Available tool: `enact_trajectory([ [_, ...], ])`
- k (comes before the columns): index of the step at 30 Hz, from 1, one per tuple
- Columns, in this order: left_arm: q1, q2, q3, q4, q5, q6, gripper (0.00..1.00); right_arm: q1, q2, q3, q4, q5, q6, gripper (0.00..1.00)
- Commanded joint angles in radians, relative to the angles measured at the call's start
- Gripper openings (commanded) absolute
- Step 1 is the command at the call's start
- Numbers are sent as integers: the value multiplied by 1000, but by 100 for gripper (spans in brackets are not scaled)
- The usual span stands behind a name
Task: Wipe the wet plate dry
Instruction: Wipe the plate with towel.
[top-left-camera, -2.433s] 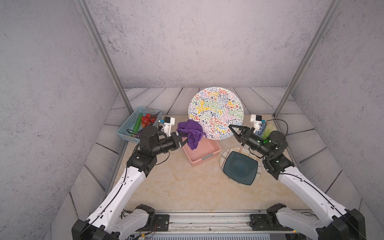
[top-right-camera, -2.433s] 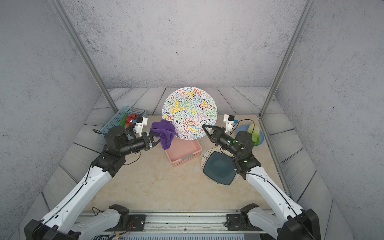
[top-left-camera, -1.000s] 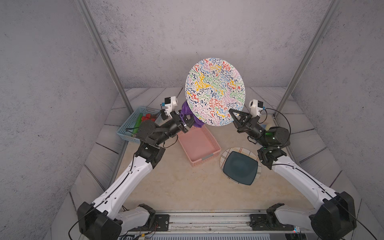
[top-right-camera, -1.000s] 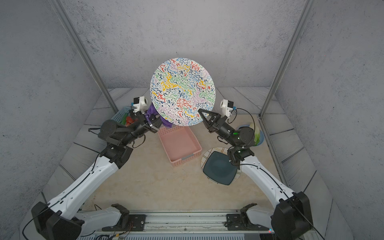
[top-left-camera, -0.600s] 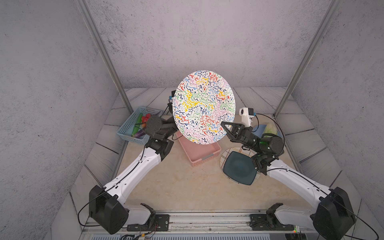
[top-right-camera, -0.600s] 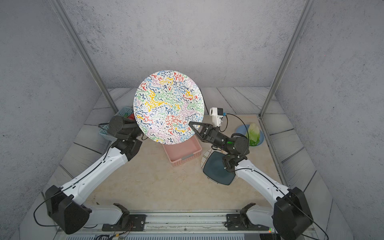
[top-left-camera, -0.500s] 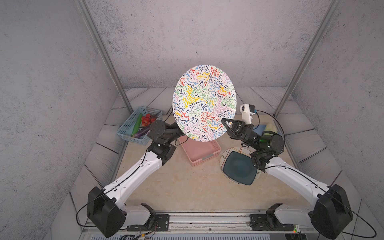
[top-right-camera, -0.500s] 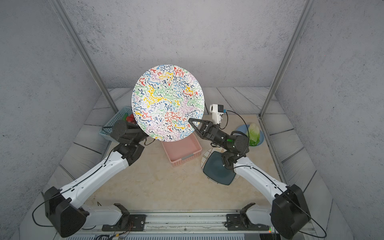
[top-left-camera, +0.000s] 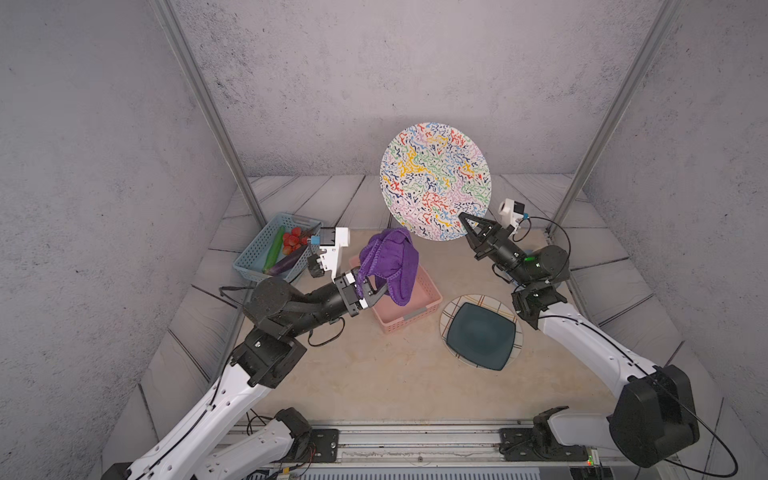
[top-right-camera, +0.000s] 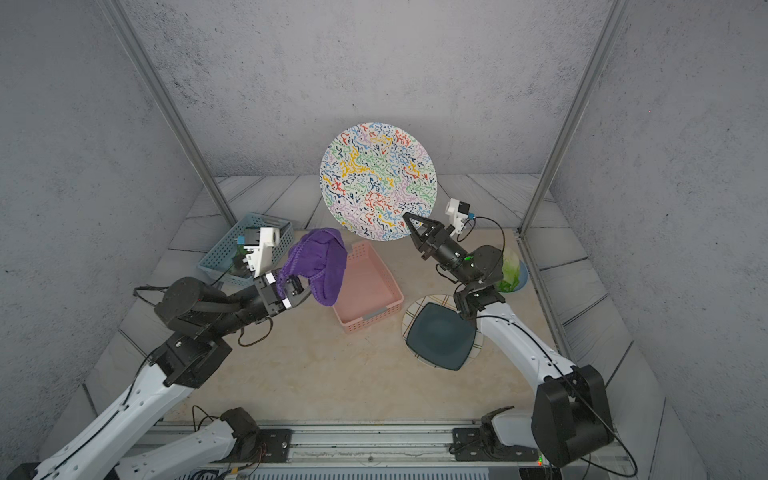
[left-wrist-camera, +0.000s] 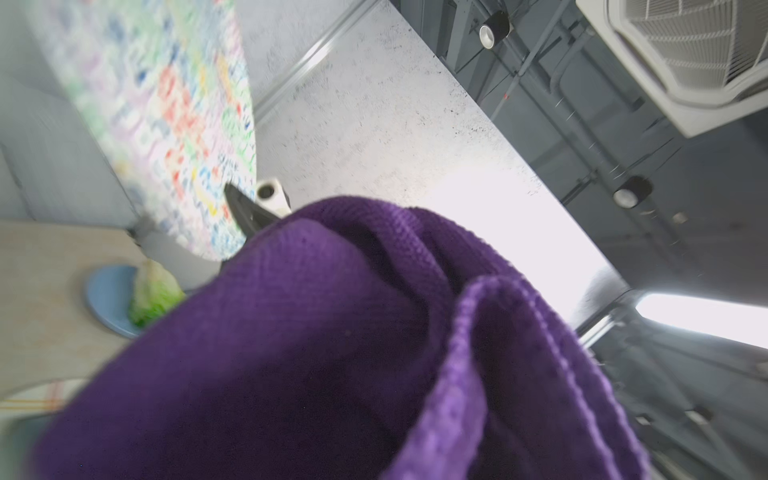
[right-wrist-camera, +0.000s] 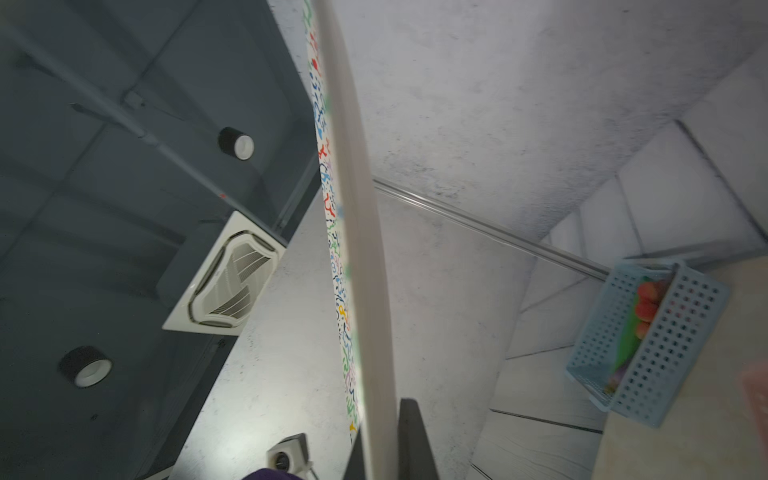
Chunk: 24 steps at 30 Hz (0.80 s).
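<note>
Plate (top-left-camera: 435, 180) with many-coloured squiggles is held on edge in the air above the far part of the table (top-left-camera: 374, 374), and its patterned face is turned toward the camera in both top views. Its lower rim is pinched by the right gripper (top-left-camera: 461, 217), whose jaws are closed tight on it. In the right wrist view the plate (right-wrist-camera: 357, 249) is seen edge-on, with one dark finger (right-wrist-camera: 409, 436) pressed against its plain back.

A purple cloth (top-left-camera: 390, 259) is clamped by the left gripper (top-left-camera: 376, 291). The jaws are shut on a fold, and the rest is bunched up and draped past the fingertips. The cloth is held above the pink basket (top-left-camera: 409, 320), just beside the plate's lower rim; whether the two touch cannot be told. In the left wrist view the lower middle of the frame is filled by the cloth (left-wrist-camera: 332, 332), and the plate (left-wrist-camera: 166, 116) is seen blurred beyond it.

A blue basket (top-left-camera: 257, 253) holding a cucumber (top-left-camera: 275, 248) is set at the far left. A dark square plate (top-left-camera: 480, 334) is laid on a round checked plate (top-left-camera: 453, 307) beside the right arm. A blue dish (top-right-camera: 521, 276) with lettuce (top-right-camera: 509, 266) is partly hidden behind that arm.
</note>
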<state>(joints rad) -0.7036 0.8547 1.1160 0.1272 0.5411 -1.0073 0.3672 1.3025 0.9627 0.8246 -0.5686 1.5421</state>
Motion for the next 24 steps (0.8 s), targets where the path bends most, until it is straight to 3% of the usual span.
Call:
enact_trajectory([
  [1,-2,40,103,-323,-121,302,0,24,-84,24,-169,-20,-166,0],
  [6,-1,170,227,-545,-326,459,0,70,-128,39,-231,-19,-246,0],
  [10,10,268,305,-662,-457,499,0,93,-168,50,-292,-20,-311,0],
  [13,59,304,336,-712,-483,499,0,107,-201,57,-351,-34,-381,0],
  [16,143,321,360,-735,-461,505,0,154,-239,53,-440,-51,-491,0],
  [19,170,369,432,-804,-460,605,0,243,-272,41,-524,-48,-610,0],
  [23,142,515,555,-936,-142,761,0,327,-260,13,-444,-67,-612,0],
  [24,109,552,569,-963,-120,784,0,330,-247,12,-393,-81,-591,0],
])
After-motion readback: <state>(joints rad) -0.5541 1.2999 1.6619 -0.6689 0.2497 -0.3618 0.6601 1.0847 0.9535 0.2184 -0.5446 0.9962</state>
